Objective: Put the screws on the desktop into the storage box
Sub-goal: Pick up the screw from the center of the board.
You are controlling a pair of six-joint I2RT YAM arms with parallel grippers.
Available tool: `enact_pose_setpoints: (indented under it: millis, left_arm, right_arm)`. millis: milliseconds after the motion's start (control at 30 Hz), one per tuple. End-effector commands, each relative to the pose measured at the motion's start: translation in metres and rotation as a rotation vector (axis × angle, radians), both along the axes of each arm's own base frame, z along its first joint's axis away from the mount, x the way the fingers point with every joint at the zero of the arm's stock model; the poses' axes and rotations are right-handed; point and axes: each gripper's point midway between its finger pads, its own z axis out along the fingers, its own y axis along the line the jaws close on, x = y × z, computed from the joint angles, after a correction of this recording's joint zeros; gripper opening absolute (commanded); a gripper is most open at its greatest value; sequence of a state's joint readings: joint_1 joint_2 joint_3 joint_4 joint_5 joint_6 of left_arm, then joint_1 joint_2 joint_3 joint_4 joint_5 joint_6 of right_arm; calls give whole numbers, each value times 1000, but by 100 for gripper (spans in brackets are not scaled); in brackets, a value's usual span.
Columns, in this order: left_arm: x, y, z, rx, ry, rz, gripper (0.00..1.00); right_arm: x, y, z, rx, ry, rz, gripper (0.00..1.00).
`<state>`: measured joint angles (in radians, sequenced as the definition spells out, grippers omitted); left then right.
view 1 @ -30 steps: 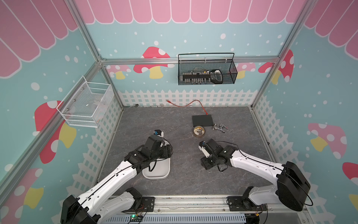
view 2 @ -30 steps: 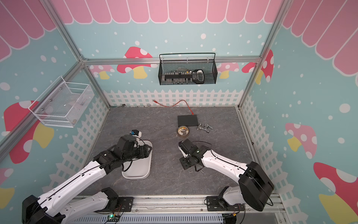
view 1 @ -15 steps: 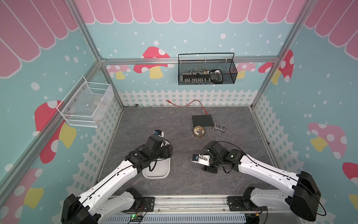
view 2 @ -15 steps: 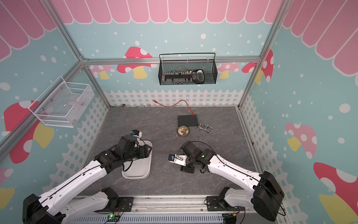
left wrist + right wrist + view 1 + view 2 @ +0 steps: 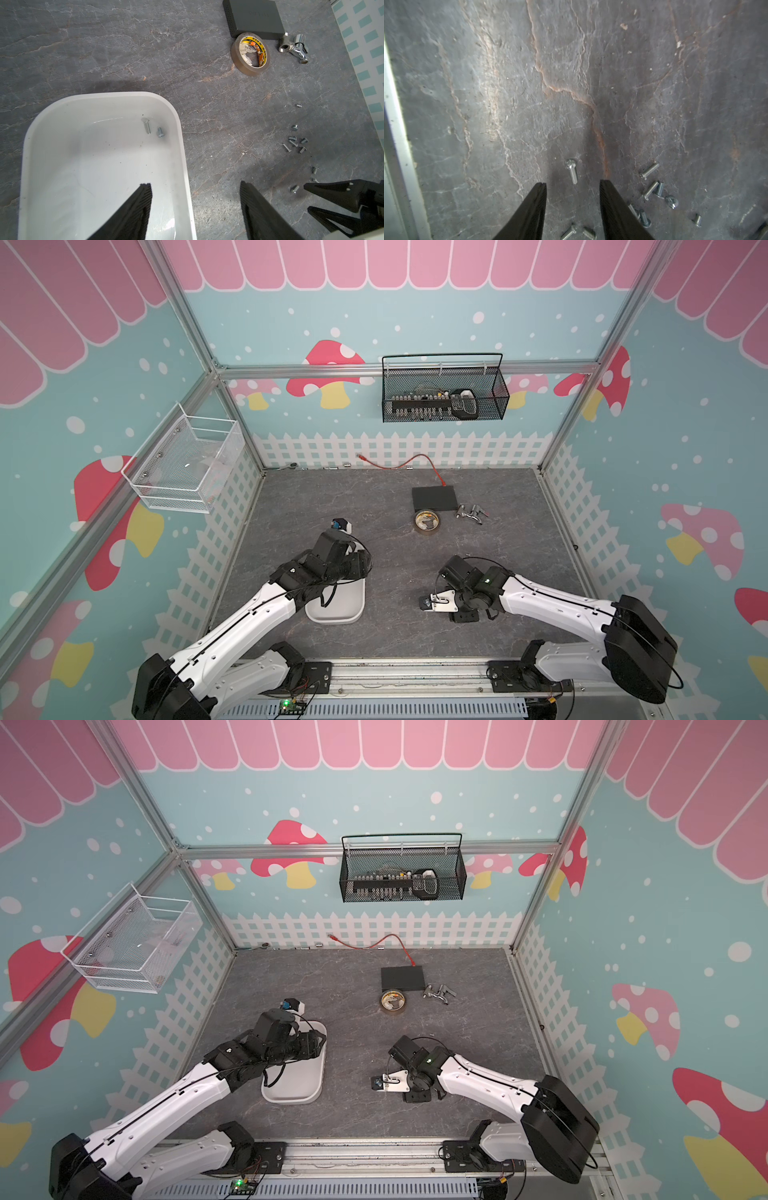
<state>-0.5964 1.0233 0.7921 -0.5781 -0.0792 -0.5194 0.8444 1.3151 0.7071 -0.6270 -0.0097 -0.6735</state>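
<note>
Right arm point(image 5: 552, 605) alone has moved since a second ago: it has swung back from the middle of the desktop point(image 5: 374, 506) toward the front rail point(image 5: 407, 672), and its gripper now points across at the storage box point(image 5: 334, 614). The left arm point(image 5: 249, 614) has kept its place.

The left gripper point(image 5: 195, 184) hangs over the storage box with its jaws wide apart and nothing between them. One finger is above the box floor, the other beyond the rim, above bare desktop. Ahead of the inner finger, two screws point(image 5: 147, 125) already lie in the box, close together near its wall.

The right gripper point(image 5: 572, 182) is low over the desktop, jaws parted and gripping nothing. A lone screw point(image 5: 572, 171) lies flat just ahead of the tips, in line with the gap between them, shank toward the jaws. More loose screws point(image 5: 652, 190) lie outside one finger, and a few sit back under the fingers. The left wrist view shows some ten left on the desktop, all well apart from the box.

The swing looks meant to single out that lone screw, so the step in hand is probably lining up a pick. The task is in its early part. The screw is flat and tiny, so the tips must come right down to the surface and close across the shank. A slightly high close would likely miss it or flick it aside.
</note>
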Motion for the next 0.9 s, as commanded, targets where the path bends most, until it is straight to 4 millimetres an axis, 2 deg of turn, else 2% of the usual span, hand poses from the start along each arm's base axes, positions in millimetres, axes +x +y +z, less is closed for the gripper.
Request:
enact_pose_setpoints:
  millis: [0, 233, 433, 667, 867]
  left_arm:
    - [0, 2, 2, 5, -18, 8, 72]
    - [-1, 1, 4, 0, -22, 1, 72]
    - [-1, 2, 8, -8, -32, 3, 72]
    - [-2, 1, 8, -8, -33, -1, 72]
    - [-2, 1, 8, -9, -35, -3, 72]
  right_arm:
    - [3, 0, -10, -39, 8, 24, 44]
    - [1, -1, -22, -62, 51, 17, 41]
    - [0, -5, -37, -86, 117, -21, 35]
    - [-4, -7, -46, -109, 178, -54, 22]
    - [9, 0, -37, -89, 139, -82, 7]
